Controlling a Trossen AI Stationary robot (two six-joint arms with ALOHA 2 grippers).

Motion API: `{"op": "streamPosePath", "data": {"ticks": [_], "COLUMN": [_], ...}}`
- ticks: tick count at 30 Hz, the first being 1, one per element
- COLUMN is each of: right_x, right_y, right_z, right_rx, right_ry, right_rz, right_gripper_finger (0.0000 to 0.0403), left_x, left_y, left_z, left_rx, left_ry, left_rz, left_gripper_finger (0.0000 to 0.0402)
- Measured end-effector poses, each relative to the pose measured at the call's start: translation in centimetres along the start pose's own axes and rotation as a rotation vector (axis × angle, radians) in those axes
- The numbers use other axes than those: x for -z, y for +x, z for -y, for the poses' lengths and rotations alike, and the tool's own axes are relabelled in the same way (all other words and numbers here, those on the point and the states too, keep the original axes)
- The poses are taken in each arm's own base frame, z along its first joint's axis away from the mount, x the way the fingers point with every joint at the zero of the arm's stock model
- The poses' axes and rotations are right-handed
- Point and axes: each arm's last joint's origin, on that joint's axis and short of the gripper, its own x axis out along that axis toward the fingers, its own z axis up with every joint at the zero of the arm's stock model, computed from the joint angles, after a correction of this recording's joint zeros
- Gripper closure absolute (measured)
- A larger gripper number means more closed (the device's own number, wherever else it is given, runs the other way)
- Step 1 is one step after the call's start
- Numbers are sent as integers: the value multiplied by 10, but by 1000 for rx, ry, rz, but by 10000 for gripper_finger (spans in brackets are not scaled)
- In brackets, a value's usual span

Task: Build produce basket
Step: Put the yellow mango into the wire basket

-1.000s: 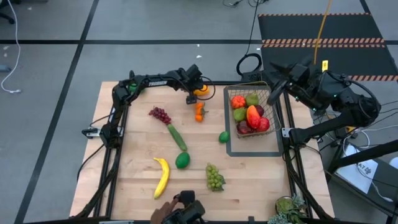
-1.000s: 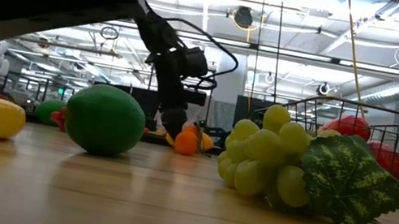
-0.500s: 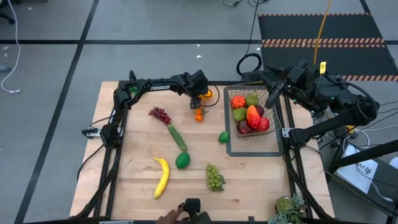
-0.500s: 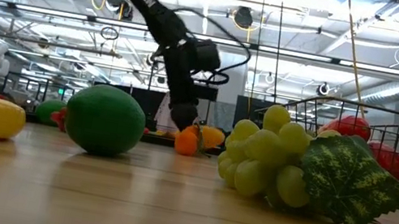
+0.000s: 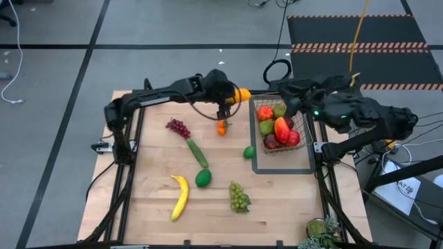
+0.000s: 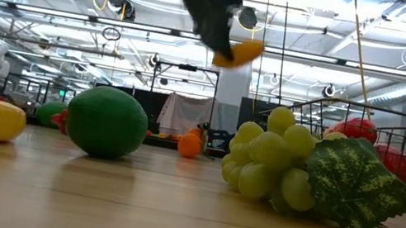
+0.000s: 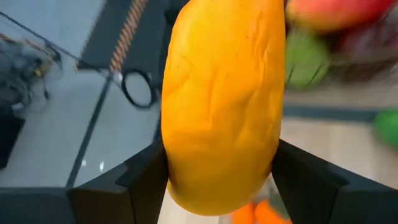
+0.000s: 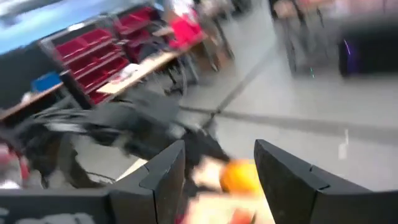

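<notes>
The left gripper [image 5: 232,97], down at the table a moment earlier, now rides at upper centre of the high view, clamped on an orange fruit [image 5: 241,95] lifted clear of the wood. It hangs just left of the basket [image 5: 302,128], and a handover to the right gripper is likely next. The right gripper [image 5: 285,105], jaws parted and empty, hovers at the basket's upper left corner.

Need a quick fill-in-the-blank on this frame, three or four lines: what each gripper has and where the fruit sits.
1. The left gripper is shut on an orange-yellow fruit, holding it ____ the table.
2. The wire basket sits at the table's ____ side in the high view.
3. The right gripper holds ____.
4. The banana lies on the table, ____ the basket.

Missing words: above; right; nothing; outside
</notes>
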Motion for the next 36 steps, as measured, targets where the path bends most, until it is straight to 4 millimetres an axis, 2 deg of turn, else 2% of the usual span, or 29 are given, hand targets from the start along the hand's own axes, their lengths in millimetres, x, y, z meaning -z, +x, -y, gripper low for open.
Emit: {"op": "streamPosePath", "data": {"ticks": [6, 9, 13, 19, 24, 29, 36], "right_x": [21, 25, 28, 40, 59, 67, 76], "right_y": [21, 32, 49, 77, 96, 109, 117], "right_z": [3, -5, -16, -36, -46, -57, -60], "right_rx": [59, 24, -64, -147, -135, -195, -180], "right_ry": [294, 366, 442, 517, 524, 516, 513], "right_rz": [-209, -272, -349, -404, -481, -489, -506], "right_gripper_finger": [210, 191, 149, 79, 56, 75, 138], "left_x": [-25, -33, -39, -39, -33, -25, -21], "left_y": [-68, -92, -111, -116, -117, -119, -120], "left_z": [15, 26, 43, 69, 79, 84, 90], "left_rx": [3, -5, 10, 32, 13, 17, 6], "left_ry": [-17, -21, -2, 4, -31, 8, 85], "left_rz": [173, 237, 275, 231, 156, 73, 27], "left_gripper_finger": [144, 144, 144, 144, 144, 144, 144]}}
